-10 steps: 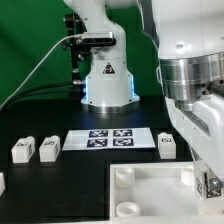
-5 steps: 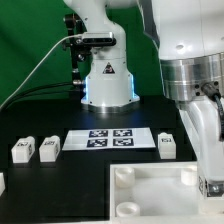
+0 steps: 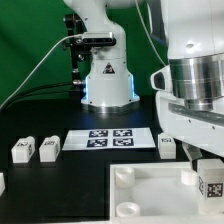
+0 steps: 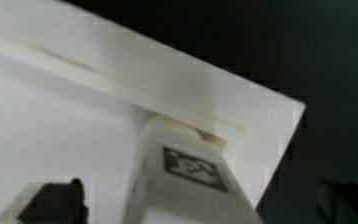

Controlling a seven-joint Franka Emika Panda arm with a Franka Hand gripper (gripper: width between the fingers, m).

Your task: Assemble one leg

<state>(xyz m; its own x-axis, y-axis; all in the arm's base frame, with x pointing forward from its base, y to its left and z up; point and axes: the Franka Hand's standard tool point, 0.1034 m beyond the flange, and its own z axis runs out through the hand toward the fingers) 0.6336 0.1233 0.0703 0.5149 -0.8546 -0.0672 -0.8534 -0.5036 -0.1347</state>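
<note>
The leg (image 3: 211, 181) with its tag facing out stood at the panel's (image 3: 150, 195) near corner toward the exterior view's right, upright and touching the panel's top there, close to both edges. In the wrist view the leg (image 4: 192, 165) sat between the claw's (image 4: 206, 205) two dark fingertips (image 4: 51, 202), which stood wide of it on either side, so the claw was spread apart and gripping nothing. Beyond the panel's far edge the black counter (image 3: 60, 170) lay bare up to the marker board (image 3: 111, 139). Another leg (image 3: 166, 145) stood just beside that board, and two more (image 3: 35, 149) well apart from the panel.
</note>
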